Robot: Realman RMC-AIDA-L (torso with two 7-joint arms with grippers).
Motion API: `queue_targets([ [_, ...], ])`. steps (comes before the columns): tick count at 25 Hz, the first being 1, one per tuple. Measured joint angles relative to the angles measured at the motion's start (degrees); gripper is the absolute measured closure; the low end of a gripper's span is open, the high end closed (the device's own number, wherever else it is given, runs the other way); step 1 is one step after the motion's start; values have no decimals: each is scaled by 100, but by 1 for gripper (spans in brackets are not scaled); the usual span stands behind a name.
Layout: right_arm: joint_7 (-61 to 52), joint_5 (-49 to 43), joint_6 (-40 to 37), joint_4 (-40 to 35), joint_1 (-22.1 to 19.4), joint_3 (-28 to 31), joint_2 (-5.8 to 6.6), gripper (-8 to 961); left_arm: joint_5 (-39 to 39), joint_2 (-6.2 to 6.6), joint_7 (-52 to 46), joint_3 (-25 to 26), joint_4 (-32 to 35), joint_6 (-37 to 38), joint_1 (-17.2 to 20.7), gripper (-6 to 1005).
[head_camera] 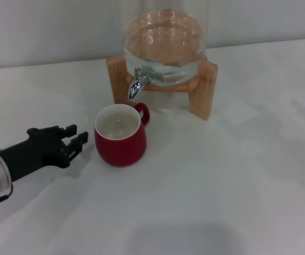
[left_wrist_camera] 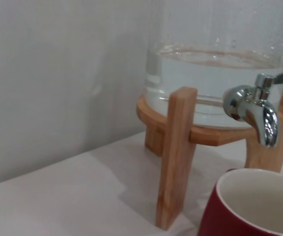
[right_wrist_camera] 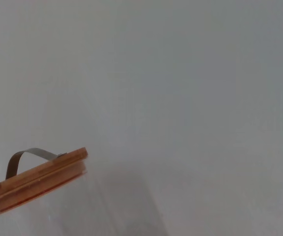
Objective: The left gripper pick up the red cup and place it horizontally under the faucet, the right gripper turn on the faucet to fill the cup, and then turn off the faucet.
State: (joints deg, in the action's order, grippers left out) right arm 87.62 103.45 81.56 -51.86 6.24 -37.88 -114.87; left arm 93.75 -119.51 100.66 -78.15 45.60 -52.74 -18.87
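The red cup (head_camera: 120,136) stands upright on the white table, its white inside facing up and its handle turned toward the jar. The chrome faucet (head_camera: 138,83) hangs just behind and above the cup's rim. My left gripper (head_camera: 78,134) lies low on the table to the left of the cup, a short gap away, mostly closed with nothing between its fingers. The left wrist view shows the cup's rim (left_wrist_camera: 252,204) close by and the faucet (left_wrist_camera: 257,106) above it. The right gripper is out of view.
The glass jar (head_camera: 164,45) holds water and rests on a wooden stand (head_camera: 201,87) at the back of the table (head_camera: 221,180). A grey wall rises behind it. The right wrist view catches only the jar's wooden lid (right_wrist_camera: 35,178) and the wall.
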Motion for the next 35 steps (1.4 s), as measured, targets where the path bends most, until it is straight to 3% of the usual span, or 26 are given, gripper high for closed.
queue_targets([
  [17, 0, -7, -27, 17, 23, 64, 0, 172, 90, -6, -23, -837, 62, 145, -31, 687],
  [30, 0, -10, -27, 52, 50, 79, 6, 172, 159, 15, -22, -853, 123, 397, -81, 680],
  [35, 0, -31, 0, 60, 51, 188, 8, 173, 113, 23, -2, -1118, 534, 361, 130, 677],
])
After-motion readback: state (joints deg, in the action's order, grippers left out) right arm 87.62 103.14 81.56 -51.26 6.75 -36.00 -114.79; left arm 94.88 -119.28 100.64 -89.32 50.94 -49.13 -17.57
